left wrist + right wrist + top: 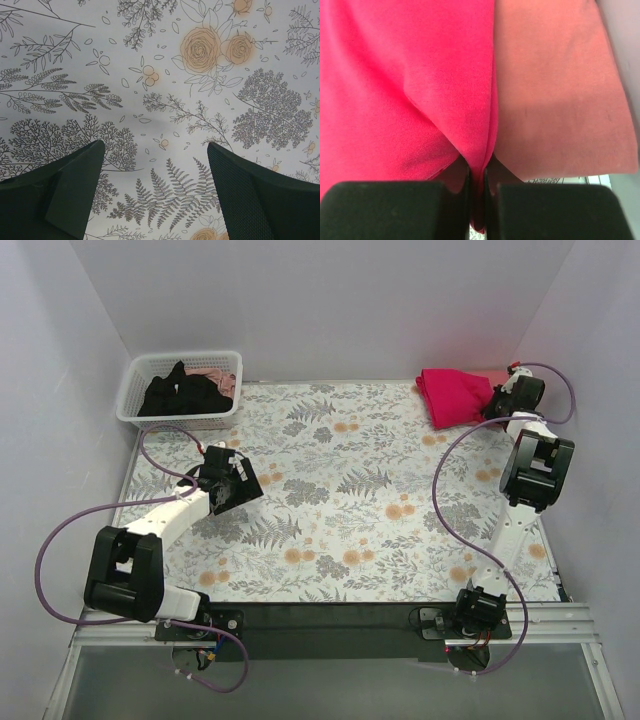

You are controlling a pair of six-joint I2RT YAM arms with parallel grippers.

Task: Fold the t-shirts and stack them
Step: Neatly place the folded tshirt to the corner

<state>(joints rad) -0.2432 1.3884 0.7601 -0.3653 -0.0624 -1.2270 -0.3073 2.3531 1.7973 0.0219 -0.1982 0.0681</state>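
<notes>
A crimson-magenta t-shirt [452,396] lies bunched at the back right corner of the table. My right gripper [497,398] is at its right edge. In the right wrist view that gripper [477,165] is shut on a pinched fold of the crimson t-shirt [410,80], with a salmon-pink t-shirt [560,100] lying flat beside and beneath it. A black t-shirt [185,393] sits crumpled in the basket at the back left. My left gripper [240,490] hovers over the left side of the table, open and holding nothing, with only floral cloth between its fingers [75,190].
A white lattice basket [180,420] stands at the back left corner, with a strip of pink fabric [215,373] behind the black shirt. The floral-print cloth [350,490] covers the table. White walls close in the back and both sides.
</notes>
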